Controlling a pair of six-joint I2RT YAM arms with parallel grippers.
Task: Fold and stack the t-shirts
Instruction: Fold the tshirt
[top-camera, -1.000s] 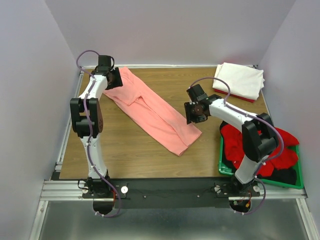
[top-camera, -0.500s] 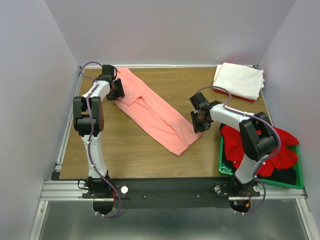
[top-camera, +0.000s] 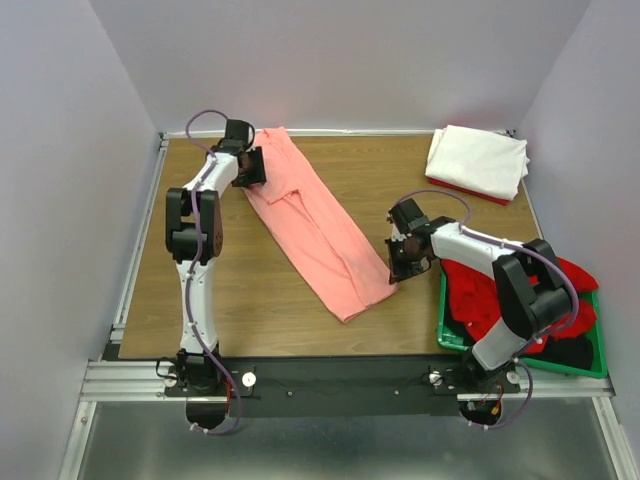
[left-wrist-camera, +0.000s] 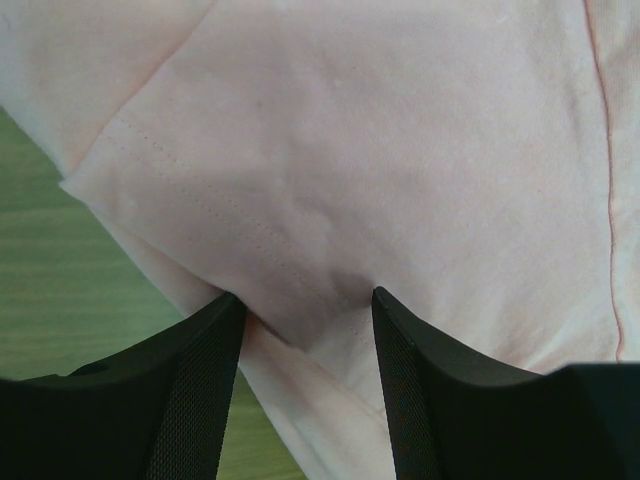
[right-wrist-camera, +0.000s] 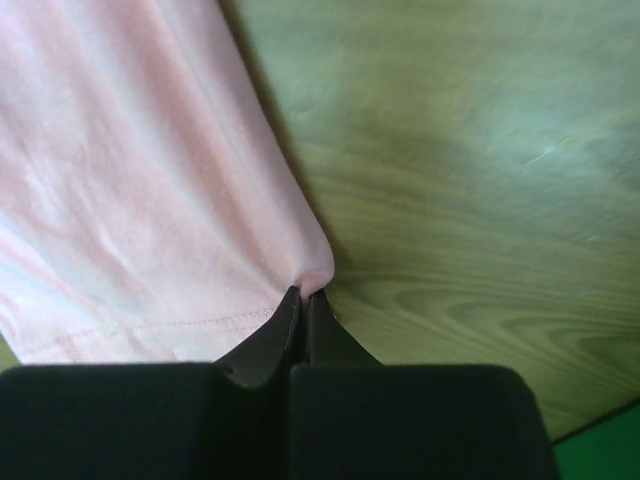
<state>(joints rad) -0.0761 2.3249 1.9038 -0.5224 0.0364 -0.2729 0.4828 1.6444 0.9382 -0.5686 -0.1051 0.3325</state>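
A salmon-pink t-shirt (top-camera: 315, 225), folded into a long strip, lies slantwise on the wooden table (top-camera: 230, 290). My left gripper (top-camera: 255, 168) is at the strip's far left edge. In the left wrist view its jaws (left-wrist-camera: 305, 330) stand open, and a sleeve hem of the pink cloth (left-wrist-camera: 400, 150) lies between the fingers (left-wrist-camera: 205, 390). My right gripper (top-camera: 398, 270) is at the strip's near right corner. In the right wrist view it (right-wrist-camera: 305, 295) is shut on that corner of the pink cloth (right-wrist-camera: 130, 200).
A folded white t-shirt (top-camera: 478, 160) rests on a red one (top-camera: 455, 187) at the back right. A green crate (top-camera: 448, 335) at the near right holds bright red (top-camera: 500, 300) and dark (top-camera: 570, 352) shirts. Walls stand close on three sides.
My right gripper moved nearer along the shirt's right edge and closed on its near corner. My left gripper moved down and rightward along the far end. The pink strip turned steeper.
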